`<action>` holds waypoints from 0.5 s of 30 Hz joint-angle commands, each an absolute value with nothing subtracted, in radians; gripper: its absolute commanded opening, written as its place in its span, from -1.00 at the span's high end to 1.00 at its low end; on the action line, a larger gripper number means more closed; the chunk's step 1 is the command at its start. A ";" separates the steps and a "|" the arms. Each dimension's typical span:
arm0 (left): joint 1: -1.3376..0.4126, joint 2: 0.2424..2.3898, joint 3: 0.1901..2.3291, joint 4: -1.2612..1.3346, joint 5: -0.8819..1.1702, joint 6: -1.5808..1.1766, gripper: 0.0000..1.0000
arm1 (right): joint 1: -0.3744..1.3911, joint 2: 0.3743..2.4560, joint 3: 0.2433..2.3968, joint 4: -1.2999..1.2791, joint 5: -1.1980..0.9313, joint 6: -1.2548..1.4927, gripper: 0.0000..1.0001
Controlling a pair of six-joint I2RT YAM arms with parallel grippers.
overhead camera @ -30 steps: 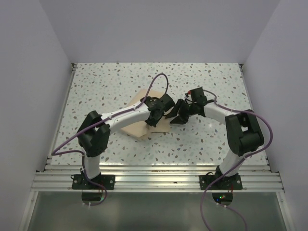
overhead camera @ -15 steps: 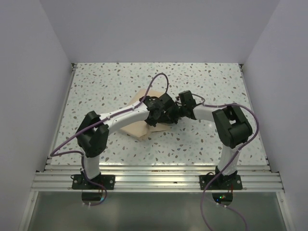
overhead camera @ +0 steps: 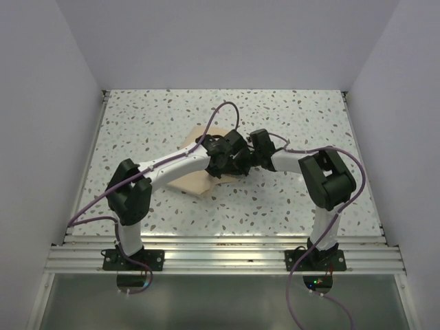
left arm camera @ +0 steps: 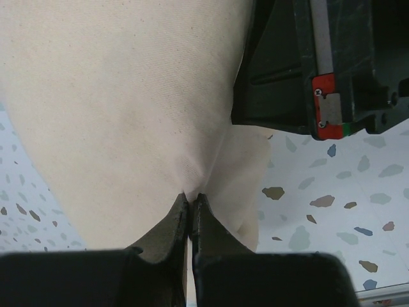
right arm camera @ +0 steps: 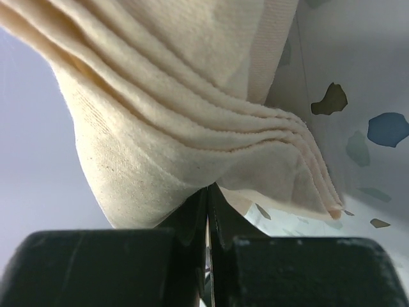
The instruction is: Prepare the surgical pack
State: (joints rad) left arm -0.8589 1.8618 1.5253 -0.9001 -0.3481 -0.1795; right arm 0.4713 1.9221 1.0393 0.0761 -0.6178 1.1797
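Fabric of surgical pack (left arm camera: 115,96) is pinched by left gripper (left arm camera: 190,206), right gripper (right arm camera: 208,195).

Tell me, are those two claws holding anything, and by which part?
Both hold the surgical pack, a tan cloth. The left gripper pinches a small pucker in its flat surface; the right gripper is shut on its folded, layered part.
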 commanded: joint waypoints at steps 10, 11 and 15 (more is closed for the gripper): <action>-0.868 1.793 1.565 -0.850 -0.290 -0.176 1.00 | 0.482 1.799 1.065 0.141 -0.643 1.172 0.95; -0.868 1.790 1.559 -0.845 -0.287 -0.176 1.00 | 0.482 1.812 1.062 0.144 -0.650 1.175 0.96; -0.868 1.793 1.562 -0.848 -0.287 -0.181 1.00 | 0.482 1.784 1.045 0.120 -0.646 1.152 0.93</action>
